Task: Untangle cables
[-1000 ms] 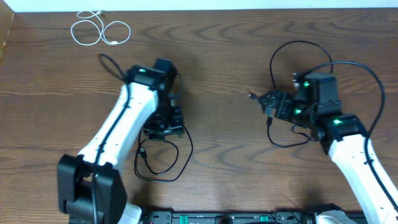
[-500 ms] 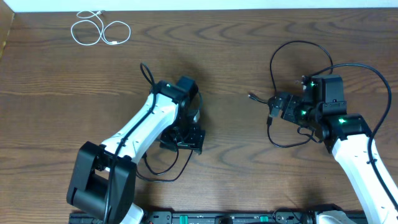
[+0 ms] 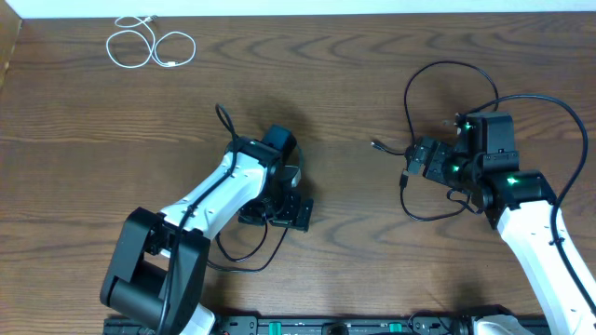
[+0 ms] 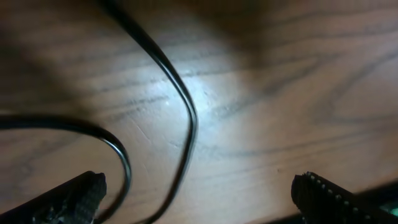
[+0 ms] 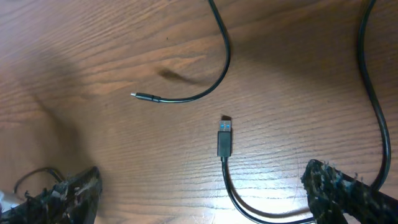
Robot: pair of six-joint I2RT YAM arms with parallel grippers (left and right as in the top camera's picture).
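Two black cables lie apart on the wooden table. One black cable (image 3: 244, 255) loops at the near left, and my left gripper (image 3: 279, 214) hangs low over it, open. In the left wrist view its strands (image 4: 186, 124) run between the spread fingers (image 4: 81, 194), untouched. The other black cable (image 3: 438, 70) curls on the right. My right gripper (image 3: 424, 160) stands open over it; its USB plug (image 5: 224, 140) and thin end plug (image 5: 142, 96) lie ahead of the fingers (image 5: 348, 194). A white cable (image 3: 149, 45) is coiled at the far left corner.
Thicker black leads (image 3: 545, 107) arc from the right arm across the far right of the table. A dark rail (image 3: 335, 326) runs along the near edge. The table's far edge lies just past the white coil.
My left arm has swung right and toward the near edge, and its jaws have spread wide over the black loop. The right gripper shifted slightly right a second ago, then held still.
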